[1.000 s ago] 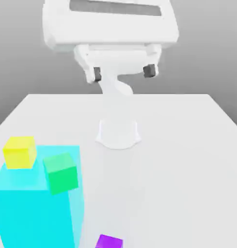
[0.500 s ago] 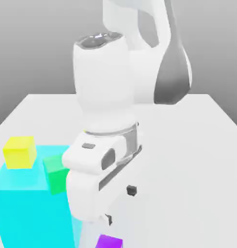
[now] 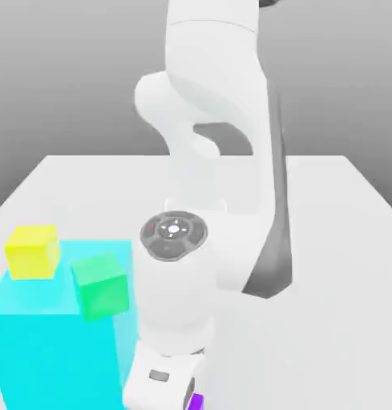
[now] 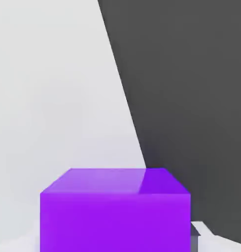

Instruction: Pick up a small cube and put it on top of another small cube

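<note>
Exterior and hand views of a single-arm stacking scene. The small cube (image 4: 115, 209), plain purple, lies low in the hand view, centred, resting on the white table (image 4: 53, 98) close to its edge; beyond that edge is dark floor. In the exterior view only a purple sliver (image 3: 196, 402) shows at the bottom centre of the frame, under the arm's white wrist (image 3: 173, 304), which reaches down over it.

Jaws: the fingers are hidden behind the wrist in the exterior view, and the hand view gives only a small grey-white part at the cube's lower right, so whether they stand apart or clamped on the cube cannot be told.

Handling, as judged: the cube looks rigid, light, smooth-faced and sharp-edged, neither fragile nor deformable. Two opposite vertical faces offer flat parallel contact; a hold centred on them, about mid-height, should keep it from twisting. The smooth faces may slip under a light squeeze.

Count: one purple cube; one yellow cube (image 3: 32, 251) and one green cube (image 3: 102, 285), both at the left of the exterior frame; one large cyan block (image 3: 46, 352) at lower left, under or just behind them; one arm; one table.
</note>
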Controlling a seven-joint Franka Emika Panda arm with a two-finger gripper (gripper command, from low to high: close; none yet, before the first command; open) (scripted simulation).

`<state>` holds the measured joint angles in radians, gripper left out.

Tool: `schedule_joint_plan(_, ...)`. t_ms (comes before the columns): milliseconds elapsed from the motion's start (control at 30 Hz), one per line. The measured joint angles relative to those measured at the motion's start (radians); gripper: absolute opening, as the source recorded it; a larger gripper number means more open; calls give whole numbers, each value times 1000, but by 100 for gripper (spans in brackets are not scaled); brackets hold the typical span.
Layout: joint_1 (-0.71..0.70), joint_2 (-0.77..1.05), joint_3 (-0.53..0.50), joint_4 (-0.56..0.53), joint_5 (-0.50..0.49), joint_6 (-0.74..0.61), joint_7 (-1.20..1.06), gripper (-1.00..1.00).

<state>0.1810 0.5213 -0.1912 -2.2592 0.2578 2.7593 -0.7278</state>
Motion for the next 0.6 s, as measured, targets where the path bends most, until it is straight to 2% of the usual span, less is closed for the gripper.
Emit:
schedule_joint_plan(167, 39, -139, -50, -29, -69, -108, 51, -100)
schedule_joint_plan(600, 159, -379, -149, 92, -321, -539, 477, -100)
